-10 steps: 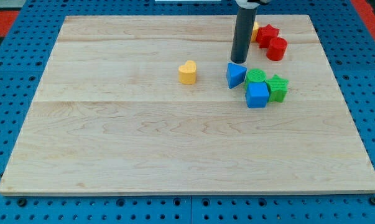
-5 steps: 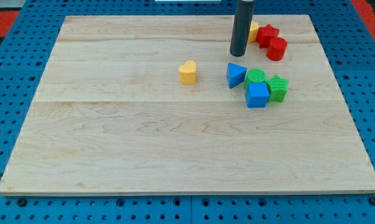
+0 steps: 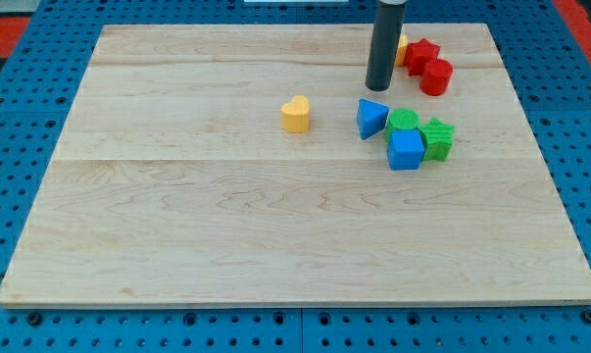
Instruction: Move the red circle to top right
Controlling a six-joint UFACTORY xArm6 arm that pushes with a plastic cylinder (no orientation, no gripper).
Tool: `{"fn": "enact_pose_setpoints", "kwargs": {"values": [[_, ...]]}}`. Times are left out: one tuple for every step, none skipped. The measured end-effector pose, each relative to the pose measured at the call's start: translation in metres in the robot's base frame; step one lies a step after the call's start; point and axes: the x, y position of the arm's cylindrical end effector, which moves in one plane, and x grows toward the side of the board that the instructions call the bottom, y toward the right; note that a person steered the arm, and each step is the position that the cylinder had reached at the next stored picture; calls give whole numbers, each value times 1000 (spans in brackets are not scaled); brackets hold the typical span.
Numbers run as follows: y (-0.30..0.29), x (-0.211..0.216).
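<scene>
The red circle [image 3: 436,76] is a short red cylinder near the board's top right, touching a red star [image 3: 422,52] just above it. A yellow block [image 3: 401,47] sits left of the star, partly hidden behind my rod. My tip [image 3: 378,86] rests on the board left of the red circle, apart from it, and just above the blue triangle [image 3: 370,118].
A green circle [image 3: 403,121], a blue cube [image 3: 406,150] and a green star [image 3: 437,138] cluster right of the blue triangle. A yellow heart [image 3: 295,114] stands alone near the middle. The wooden board [image 3: 226,226] lies on a blue pegboard.
My tip has moved a little toward the view's top, away from the blue triangle. The blocks have not moved.
</scene>
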Motion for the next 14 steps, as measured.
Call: {"fn": "enact_pose_setpoints", "kwargs": {"values": [[0,0],[23,1],[57,1],[79,1],[79,18],[102,27],[127,-1],[113,-27],[81,-39],[73,-43],[68,-48],[61,-56],[61,-61],[61,-76]]}}
